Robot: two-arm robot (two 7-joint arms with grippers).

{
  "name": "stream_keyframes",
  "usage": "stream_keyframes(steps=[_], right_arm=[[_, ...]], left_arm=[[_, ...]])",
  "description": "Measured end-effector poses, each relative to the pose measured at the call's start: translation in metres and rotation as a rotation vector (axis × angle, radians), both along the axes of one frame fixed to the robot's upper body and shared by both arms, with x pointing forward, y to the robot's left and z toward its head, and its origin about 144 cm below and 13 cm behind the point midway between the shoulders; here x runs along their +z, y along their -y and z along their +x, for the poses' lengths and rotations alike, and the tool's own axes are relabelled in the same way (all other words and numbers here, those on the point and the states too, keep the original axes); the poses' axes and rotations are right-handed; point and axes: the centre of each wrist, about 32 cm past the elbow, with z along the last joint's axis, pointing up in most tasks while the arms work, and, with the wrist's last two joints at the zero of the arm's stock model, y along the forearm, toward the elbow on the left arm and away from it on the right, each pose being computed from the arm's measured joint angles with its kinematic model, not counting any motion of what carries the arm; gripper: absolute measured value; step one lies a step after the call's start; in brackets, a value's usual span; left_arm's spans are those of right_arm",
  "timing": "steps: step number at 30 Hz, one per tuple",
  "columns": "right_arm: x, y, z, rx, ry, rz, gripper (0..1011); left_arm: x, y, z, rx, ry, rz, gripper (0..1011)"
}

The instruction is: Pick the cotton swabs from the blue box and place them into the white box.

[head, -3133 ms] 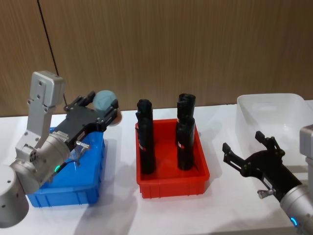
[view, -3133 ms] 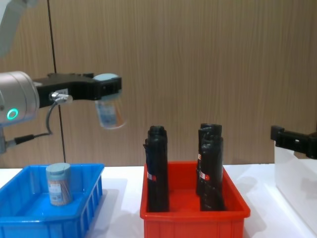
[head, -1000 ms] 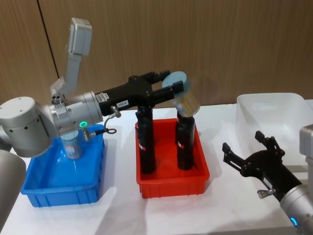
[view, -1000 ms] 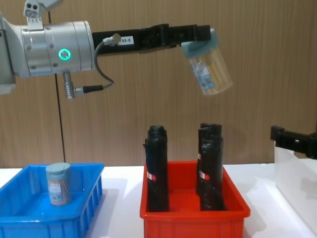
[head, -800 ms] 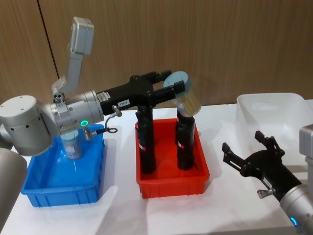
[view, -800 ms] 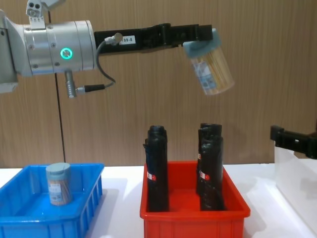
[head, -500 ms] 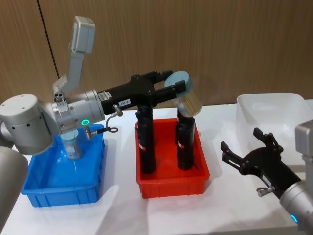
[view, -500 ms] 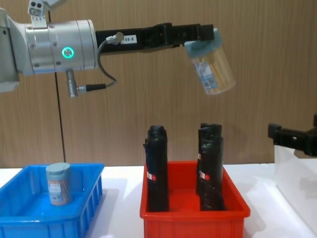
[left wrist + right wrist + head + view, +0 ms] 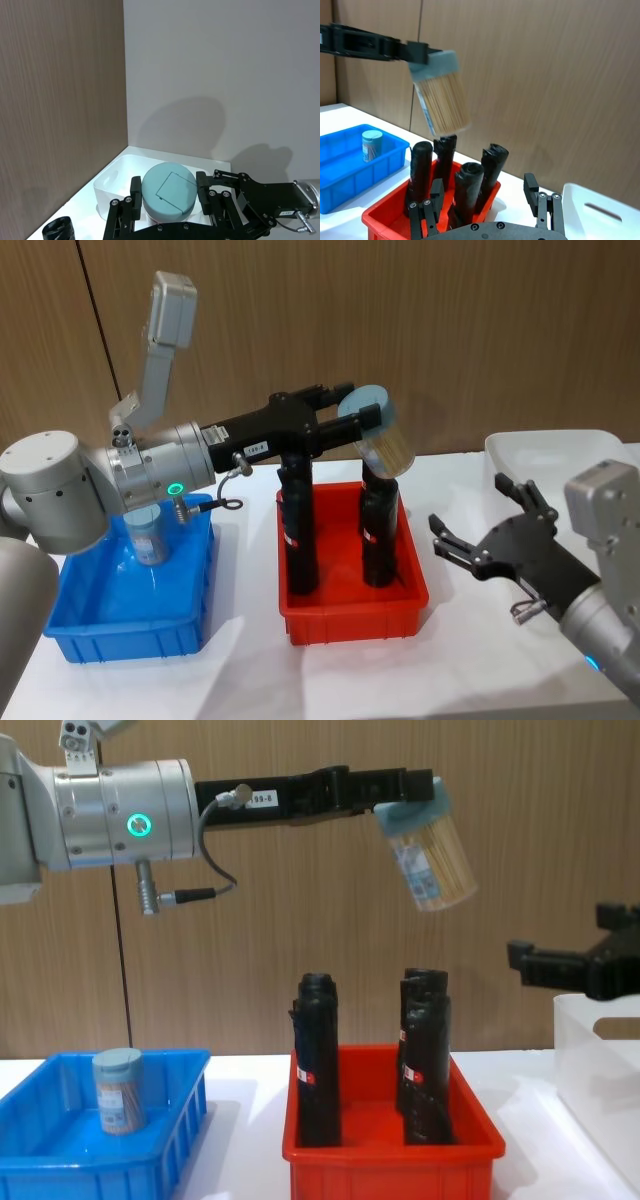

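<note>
Left arm's stretched way out to my right, and my left fingers [image 9: 338, 426] are clamped on the pale blue lid of a swab jar [image 9: 382, 447]. One finger sits on each side of the lid. The jar hangs off them tilted, lid end up by the fingers and the clear body full of sticks angling down and away. It's up in the air over the red bin [image 9: 352, 612], roughly above the back right one of the black rolls [image 9: 299, 530] standing in there, and well clear of their tops.

A second jar [image 9: 148, 537] stands upright in the blue box [image 9: 130, 625] at the left end of the desk [image 9: 250, 665], toward the back of the box.

My right fingers [image 9: 452, 545] are spread wide with nothing between them. They're hovering above the desk just right of the red bin, in front of the white box [image 9: 570, 443], palm side turned toward the bin. From the chest they sit lower than the jar and higher than the white box's rim.

The white box is at the far right of the desk, and I can't see down into it from here.
</note>
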Motion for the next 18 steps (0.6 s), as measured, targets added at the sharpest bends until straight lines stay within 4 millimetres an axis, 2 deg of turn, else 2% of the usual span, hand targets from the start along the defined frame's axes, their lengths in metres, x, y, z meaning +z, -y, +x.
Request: stream_keyframes(steps=[18], right_arm=[[0.025, -0.016, 0.012, 0.085, 0.082, -0.109, 1002]], left_arm=[[0.000, 0.000, 0.000, -0.002, -0.001, 0.000, 659]])
